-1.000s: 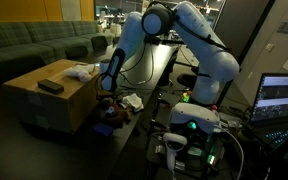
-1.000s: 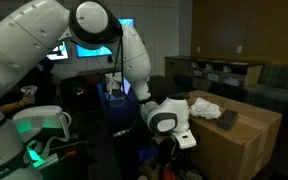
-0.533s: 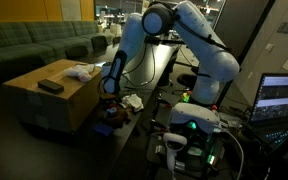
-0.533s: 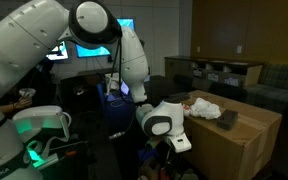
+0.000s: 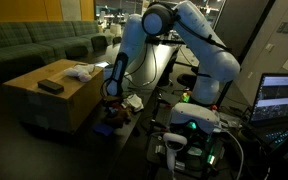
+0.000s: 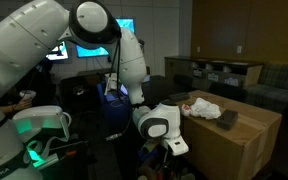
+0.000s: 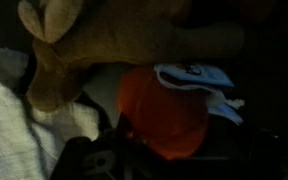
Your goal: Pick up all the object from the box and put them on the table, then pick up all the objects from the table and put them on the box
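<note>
Wrist view shows the gripper (image 5: 111, 97) hanging low over a crowded pile, jaws spread wide and, as far as I can see, nothing held. I think the danger is a grip that catches two things at once, because they overlap. It may also take a cloth only by a fold, so it slips on the way up.

The pile lies on the table (image 5: 144, 112), just beside the box (image 5: 54, 108). A red-orange round item (image 7: 164, 115) sits in the middle; it looks smooth and may roll from the fingers. A brown plush thing (image 7: 124, 40) leans over it, between a white cloth (image 7: 14, 115) and a pale-blue tag (image 7: 199, 80). On the box top lie a dark block (image 5: 50, 87) and another white cloth (image 5: 81, 71), apart.
</note>
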Robot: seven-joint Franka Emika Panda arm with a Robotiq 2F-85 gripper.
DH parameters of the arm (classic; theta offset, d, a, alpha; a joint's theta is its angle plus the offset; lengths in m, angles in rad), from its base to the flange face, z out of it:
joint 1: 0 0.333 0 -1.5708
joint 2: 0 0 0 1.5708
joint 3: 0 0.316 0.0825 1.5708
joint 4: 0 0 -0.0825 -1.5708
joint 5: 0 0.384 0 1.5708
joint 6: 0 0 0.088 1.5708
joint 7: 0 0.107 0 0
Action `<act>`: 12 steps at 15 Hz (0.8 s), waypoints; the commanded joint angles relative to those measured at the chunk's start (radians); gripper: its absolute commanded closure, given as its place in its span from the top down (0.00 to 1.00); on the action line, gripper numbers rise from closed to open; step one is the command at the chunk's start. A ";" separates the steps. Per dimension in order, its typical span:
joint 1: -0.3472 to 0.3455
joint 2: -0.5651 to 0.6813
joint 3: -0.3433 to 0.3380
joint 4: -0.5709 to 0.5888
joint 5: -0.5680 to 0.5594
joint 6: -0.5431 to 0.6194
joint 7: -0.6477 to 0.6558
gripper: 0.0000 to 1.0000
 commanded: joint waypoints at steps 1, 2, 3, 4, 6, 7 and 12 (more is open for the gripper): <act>0.029 -0.012 -0.023 -0.026 0.018 0.002 -0.038 0.74; 0.030 -0.014 -0.024 -0.030 0.019 0.002 -0.044 0.70; 0.041 -0.011 -0.034 -0.032 0.019 0.002 -0.038 0.63; 0.042 -0.010 -0.037 -0.034 0.019 0.002 -0.042 0.53; 0.045 -0.015 -0.043 -0.041 0.019 0.000 -0.047 0.38; 0.049 -0.019 -0.047 -0.045 0.019 -0.001 -0.047 0.31; 0.048 -0.104 -0.044 -0.094 0.008 -0.025 -0.092 0.11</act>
